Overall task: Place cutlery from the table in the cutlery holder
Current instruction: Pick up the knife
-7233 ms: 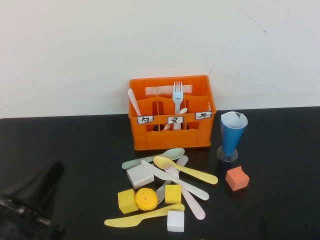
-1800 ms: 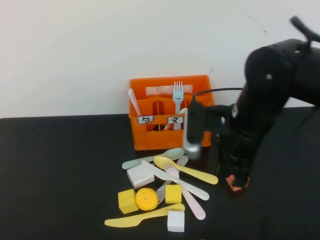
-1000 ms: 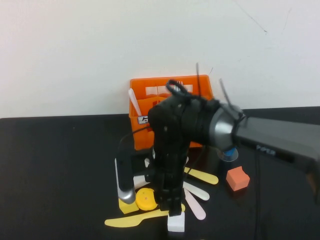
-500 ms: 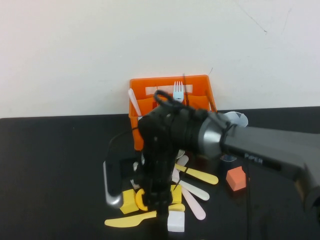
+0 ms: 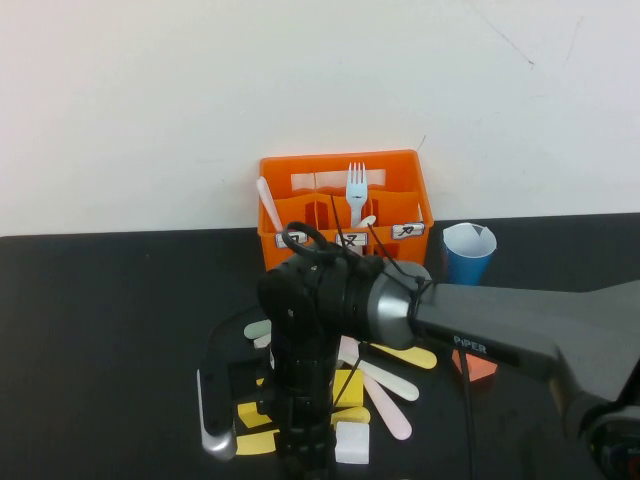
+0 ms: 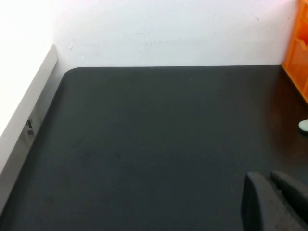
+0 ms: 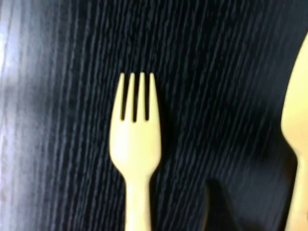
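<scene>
The orange cutlery holder (image 5: 340, 262) stands at the back with a white fork (image 5: 356, 190) and other pieces upright in it. In front of it, loose cutlery lies on the black table (image 5: 120, 330): a yellow spoon (image 5: 408, 355), a white knife (image 5: 392, 381), a pink handle (image 5: 392, 418) and a yellow knife (image 5: 256, 441). My right gripper (image 5: 303, 452) points down at the pile's near edge, open and empty. Its wrist view shows a yellow fork (image 7: 136, 144) flat on the table beside one dark finger (image 7: 219, 209). My left gripper (image 6: 263, 177) is shut over bare table.
A blue cup (image 5: 468, 252) stands right of the holder. An orange cube (image 5: 480, 366) lies partly behind the right arm. Yellow cubes (image 5: 347, 386) and a white cube (image 5: 352, 442) sit among the cutlery. The holder's corner (image 6: 298, 53) shows in the left wrist view.
My right arm has swung in from the right across the pile and down toward the table's near edge, covering the yellow ball. Its jaws have opened. The cutlery has not moved.
</scene>
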Controlling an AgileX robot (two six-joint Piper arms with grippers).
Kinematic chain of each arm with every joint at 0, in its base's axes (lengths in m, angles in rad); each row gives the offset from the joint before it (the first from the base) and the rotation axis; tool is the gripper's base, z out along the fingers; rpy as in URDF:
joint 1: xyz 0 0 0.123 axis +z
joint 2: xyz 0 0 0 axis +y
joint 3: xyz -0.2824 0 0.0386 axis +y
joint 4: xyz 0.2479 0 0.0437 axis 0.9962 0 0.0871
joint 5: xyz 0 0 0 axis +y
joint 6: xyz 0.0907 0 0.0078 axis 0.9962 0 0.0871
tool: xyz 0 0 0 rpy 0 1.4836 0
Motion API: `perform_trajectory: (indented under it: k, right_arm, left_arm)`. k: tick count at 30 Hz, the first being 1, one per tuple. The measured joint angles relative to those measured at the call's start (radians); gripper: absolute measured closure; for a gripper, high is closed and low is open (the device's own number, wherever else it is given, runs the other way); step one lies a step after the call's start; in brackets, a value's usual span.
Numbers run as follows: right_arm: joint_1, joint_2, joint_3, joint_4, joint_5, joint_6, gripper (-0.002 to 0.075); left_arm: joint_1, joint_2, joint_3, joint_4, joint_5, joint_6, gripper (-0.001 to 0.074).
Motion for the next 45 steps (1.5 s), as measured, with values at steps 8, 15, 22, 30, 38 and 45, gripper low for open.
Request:
perform_trajectory:
  k: [8,15,22,30,38,45]
  right_arm:
    - [-0.004,0.053,0.000,0.000,-0.064,0.000,0.0351]
    - [-0.032,0.064,0.000,0.000,-0.105,0.003,0.0351]
    - [-0.040,0.066,0.000,-0.004,-0.129,0.008,0.0351]
    - [-0.040,0.074,-0.002,-0.006,-0.121,0.010,0.0351]
    - [-0.040,0.082,-0.013,-0.004,-0.072,0.008,0.0362]
    - [-0.040,0.092,-0.043,-0.002,-0.036,0.079,0.0611]
  left_arm:
    - [0.000,0.000,0.000,0.000,0.000,0.004,0.0736]
    - [0.000,0.000,0.000,0.000,0.000,0.004,0.0736]
    - [0.000,0.000,0.000,0.000,0.000,0.004,0.0736]
    - [0.000,0.000,0.000,0.000,0.000,0.004,0.0736]
    - [0.000,0.000,0.000,0.000,0.000,0.004,0.0736]
    - [0.000,0.000,0.000,0.000,0.000,0.000,0.0736]
